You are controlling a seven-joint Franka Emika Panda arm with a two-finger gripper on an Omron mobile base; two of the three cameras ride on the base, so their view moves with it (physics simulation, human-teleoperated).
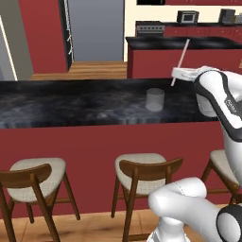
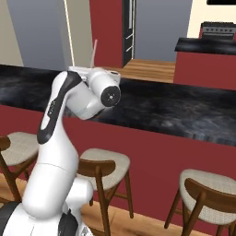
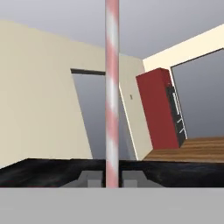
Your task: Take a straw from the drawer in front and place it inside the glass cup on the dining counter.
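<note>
Gripping straw (image 3: 112, 87) in gripper (image 3: 112, 180), glass cup (image 1: 154, 99) faint on dining counter (image 1: 71, 101)

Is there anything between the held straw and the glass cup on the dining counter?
No. In the left base view, bare dining counter separates the straw from the glass cup.

From my left base camera, the arm's own white wrist hid the jaws, so I could not see where they met the straw (image 1: 180, 60); just its upper length and a short lower tip showed. In the right base view the arm covered the straw (image 2: 94, 54) below its top end, and the cup lay behind the arm. In the hand view the straw (image 3: 112, 94) ran off the top edge, and its lower end was cut off at the bottom. The surface (image 1: 71, 101) ran off the left edge.
</note>
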